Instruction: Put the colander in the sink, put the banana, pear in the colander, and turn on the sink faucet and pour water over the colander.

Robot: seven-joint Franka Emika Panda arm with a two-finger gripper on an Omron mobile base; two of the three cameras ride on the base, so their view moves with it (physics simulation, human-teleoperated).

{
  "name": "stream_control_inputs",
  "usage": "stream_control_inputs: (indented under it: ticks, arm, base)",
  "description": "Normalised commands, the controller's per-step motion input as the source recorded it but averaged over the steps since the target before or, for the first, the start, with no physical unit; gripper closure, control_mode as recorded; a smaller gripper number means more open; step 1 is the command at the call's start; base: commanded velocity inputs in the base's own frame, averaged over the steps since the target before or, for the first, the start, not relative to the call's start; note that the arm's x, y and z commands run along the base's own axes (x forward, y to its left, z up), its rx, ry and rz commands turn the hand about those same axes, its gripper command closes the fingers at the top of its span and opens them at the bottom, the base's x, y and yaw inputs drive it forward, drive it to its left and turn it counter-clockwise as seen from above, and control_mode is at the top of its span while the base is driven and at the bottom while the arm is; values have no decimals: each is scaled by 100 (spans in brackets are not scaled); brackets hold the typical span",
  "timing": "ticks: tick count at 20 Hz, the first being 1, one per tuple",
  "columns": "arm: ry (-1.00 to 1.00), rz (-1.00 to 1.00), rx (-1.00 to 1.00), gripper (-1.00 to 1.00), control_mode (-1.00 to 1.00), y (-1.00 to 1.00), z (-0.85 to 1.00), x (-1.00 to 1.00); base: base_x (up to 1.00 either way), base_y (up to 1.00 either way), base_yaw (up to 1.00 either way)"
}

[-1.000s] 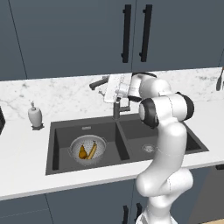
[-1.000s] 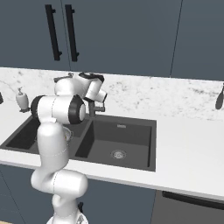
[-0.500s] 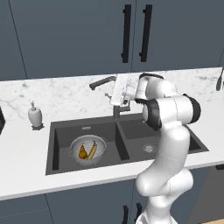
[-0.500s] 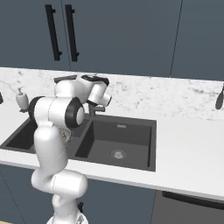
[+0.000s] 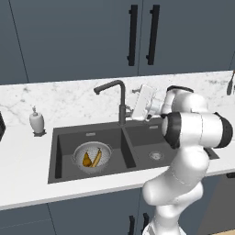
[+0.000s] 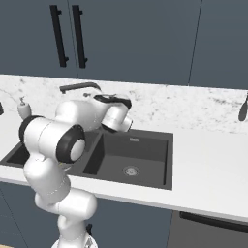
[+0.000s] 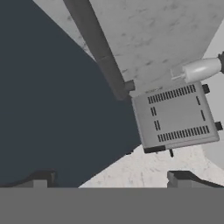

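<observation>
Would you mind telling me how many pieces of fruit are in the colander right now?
2: the pear on the left and the banana beside it on the right, both inside the colander in the sink's left basin.

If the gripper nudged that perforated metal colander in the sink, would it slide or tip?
The round silver-grey perforated colander sits low in the dark left basin of the sink, so it would probably slide rather than tip. With the yellow banana and golden-brown pear loose inside, they might shift.

Your white marble counter [image 5: 69, 98] carries dark double-basin sink [image 5: 63, 137] below gripper [image 5: 136, 104], white soap dispenser [image 5: 36, 122] well off its left.
</observation>
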Motion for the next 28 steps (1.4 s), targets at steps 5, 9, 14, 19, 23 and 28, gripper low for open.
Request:
stream_control_inputs:
  ticks: [5, 9, 14, 19, 23, 28]
  arm:
    - [-1, -7, 0, -100, -100, -47, 7, -64]
    - [-1, -12, -5, -100, -100, -45, 8, -17]
    - [-16, -6, -20, -100, -100, -38, 0, -3]
    - [-15, -5, -28, -100, -100, -28, -7, 0]
    - [-20, -1, -33, -100, -100, -25, -22, 0]
    - [-29, 0, -35, -100, -100, -19, -33, 0]
  base:
    - [0, 0, 0]
    - [0, 0, 0]
    - [0, 0, 0]
    - [0, 0, 0]
    - [0, 0, 0]
    - [0, 0, 0]
